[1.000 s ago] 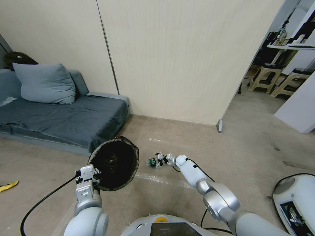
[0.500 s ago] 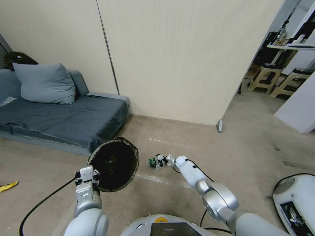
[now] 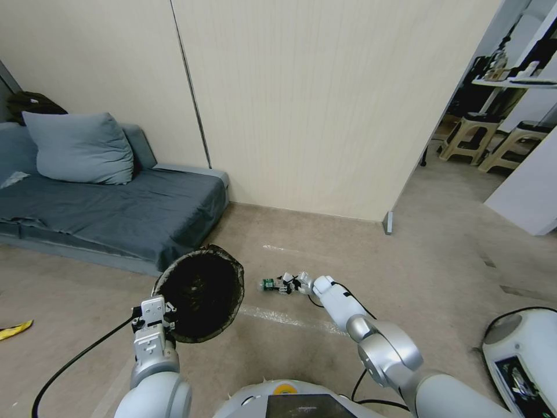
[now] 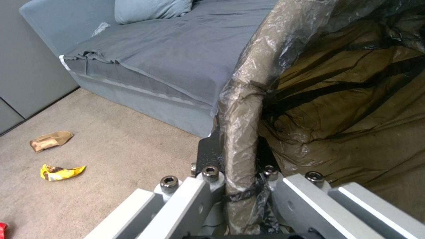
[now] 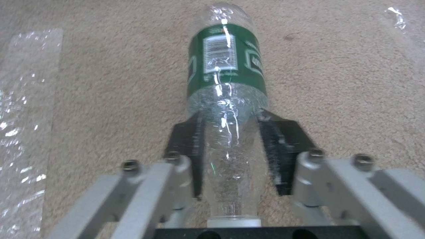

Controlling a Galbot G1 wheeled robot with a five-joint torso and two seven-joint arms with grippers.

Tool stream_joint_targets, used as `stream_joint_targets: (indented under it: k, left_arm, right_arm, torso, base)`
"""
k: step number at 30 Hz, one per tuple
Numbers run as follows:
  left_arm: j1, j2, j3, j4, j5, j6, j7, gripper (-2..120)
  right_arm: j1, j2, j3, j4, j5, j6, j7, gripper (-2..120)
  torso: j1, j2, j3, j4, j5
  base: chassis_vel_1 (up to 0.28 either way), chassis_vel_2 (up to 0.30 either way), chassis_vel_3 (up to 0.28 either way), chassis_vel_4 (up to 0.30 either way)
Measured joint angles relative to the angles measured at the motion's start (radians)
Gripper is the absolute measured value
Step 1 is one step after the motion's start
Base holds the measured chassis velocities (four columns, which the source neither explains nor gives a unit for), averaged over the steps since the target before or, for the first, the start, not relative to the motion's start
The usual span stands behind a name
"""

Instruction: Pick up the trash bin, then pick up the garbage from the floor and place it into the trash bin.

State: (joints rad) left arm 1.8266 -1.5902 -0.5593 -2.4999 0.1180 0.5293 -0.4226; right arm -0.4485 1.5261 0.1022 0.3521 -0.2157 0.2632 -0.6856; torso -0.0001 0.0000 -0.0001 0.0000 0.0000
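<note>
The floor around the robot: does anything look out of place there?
Yes. A yellow snack packet and a crumpled brown paper bag lie loose on the carpet near the sofa. The right gripper grips a clear plastic bottle; the left gripper clamps the trash bin rim.

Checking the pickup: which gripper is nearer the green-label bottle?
Right. The right gripper is shut on the green-label bottle; the left gripper grips the trash bin rim.

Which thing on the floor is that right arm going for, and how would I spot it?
Start at the grey sofa, then the black-lined trash bin held before it. Just right of the bin, a clear plastic bottle lies between the right gripper's jaws; its green label marks it.
</note>
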Motion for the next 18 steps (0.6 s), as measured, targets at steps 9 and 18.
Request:
stream_joint_targets:
  k: [9, 18]
  left_arm:
    - [0.0, 0.002, 0.002, 0.0, 0.001, -0.001, 0.0, 0]
    - [0.001, 0.007, 0.002, 0.0, 0.0, -0.001, 0.0, 0]
  right_arm:
    - [0.008, 0.002, 0.01, -0.011, 0.016, -0.009, -0.004, 0]
    - [-0.007, 0.001, 0.007, 0.0, 0.018, 0.001, -0.009, 0]
  torso:
    - [0.0, 0.0, 0.0, 0.0, -0.0001]
    - [0.0, 0.0, 0.0, 0.0, 0.0]
  base:
    - [0.0, 0.0, 0.0, 0.0]
    - [0.0, 0.0, 0.0, 0.0]
